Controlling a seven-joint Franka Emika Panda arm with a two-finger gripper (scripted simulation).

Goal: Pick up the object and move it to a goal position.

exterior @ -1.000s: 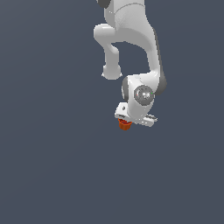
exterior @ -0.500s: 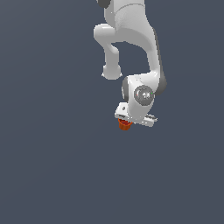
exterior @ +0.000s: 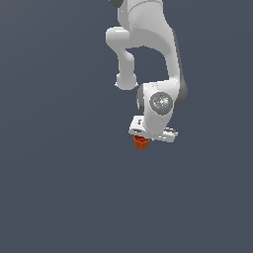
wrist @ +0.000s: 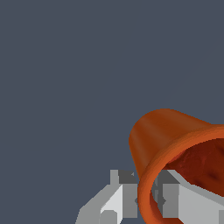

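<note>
The small orange-red cup (exterior: 142, 142) sits right under the white hand of my arm in the exterior view, with its lower part and part of its rim showing. In the wrist view the cup (wrist: 166, 135) fills the near corner, tilted, with its hollow mouth turned toward the camera. My gripper (wrist: 148, 194) straddles the cup's rim: one grey-white finger (wrist: 118, 199) lies outside the wall and the other lies inside the mouth. The gap between them is only as wide as the wall. In the exterior view the gripper (exterior: 143, 138) points down, and its fingers are mostly hidden by the hand.
The surroundings are a plain dark grey-blue surface in both views. No other objects, edges or goal marker show. The arm's white links (exterior: 143, 39) rise toward the top of the exterior view.
</note>
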